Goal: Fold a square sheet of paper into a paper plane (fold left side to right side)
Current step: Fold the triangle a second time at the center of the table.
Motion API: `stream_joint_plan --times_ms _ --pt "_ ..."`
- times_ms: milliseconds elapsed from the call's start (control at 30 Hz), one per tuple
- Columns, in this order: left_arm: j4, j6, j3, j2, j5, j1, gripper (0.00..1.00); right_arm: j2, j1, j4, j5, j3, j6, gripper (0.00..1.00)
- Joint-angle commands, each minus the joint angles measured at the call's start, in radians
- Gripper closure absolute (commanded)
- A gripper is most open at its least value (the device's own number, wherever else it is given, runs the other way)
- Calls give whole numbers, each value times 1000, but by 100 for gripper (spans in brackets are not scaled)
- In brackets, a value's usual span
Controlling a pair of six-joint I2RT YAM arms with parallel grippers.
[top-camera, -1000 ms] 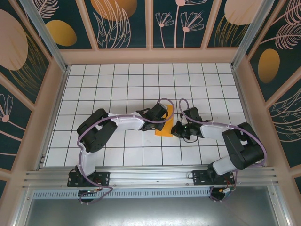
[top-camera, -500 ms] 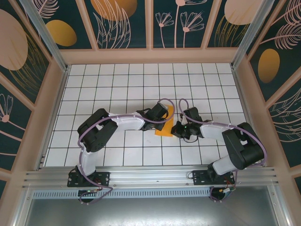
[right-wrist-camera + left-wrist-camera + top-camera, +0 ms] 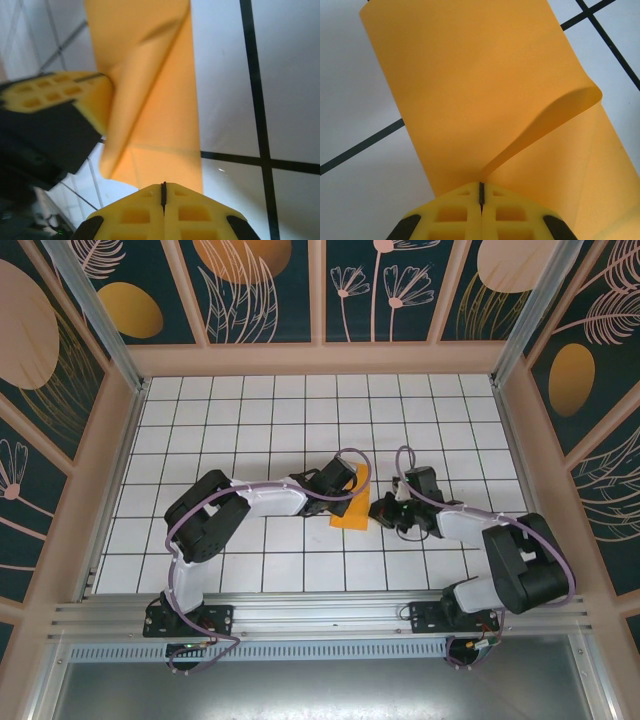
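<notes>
Sheet of paper, bright orange and plain, is seen near the middle of the gridded table, well apart from the patterned walls. One flap is curled up and over (a soft loop, not pressed flat) and is pinched between the nearly closed fingers of the left gripper. The right gripper is closed tight, with nothing seen between its fingers; the sheet's edge lies just at its tips. Bare tiles are left open all around.

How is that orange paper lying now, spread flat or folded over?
Folded over, but loosely. The orange paper has one layer curling up off the layer beneath, not pressed flat.
</notes>
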Motion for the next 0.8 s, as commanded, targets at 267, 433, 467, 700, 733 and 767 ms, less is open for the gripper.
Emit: stream_joint_plan --times_ms 267,433,467,700,733,767 --pt "-1 12 -8 36 34 3 100 135 12 206 -49 116 94 100" --pt "2 12 -7 34 38 3 100 211 35 207 -23 162 91 100" --pt "2 13 -7 34 38 4 100 222 38 205 -17 167 89 100" --pt "2 11 -4 34 43 4 100 284 53 186 -2 201 66 100" --pt "3 10 -3 35 43 4 100 289 53 182 1 204 63 100" --pt "1 11 -2 36 44 3 100 294 55 177 3 207 58 100"
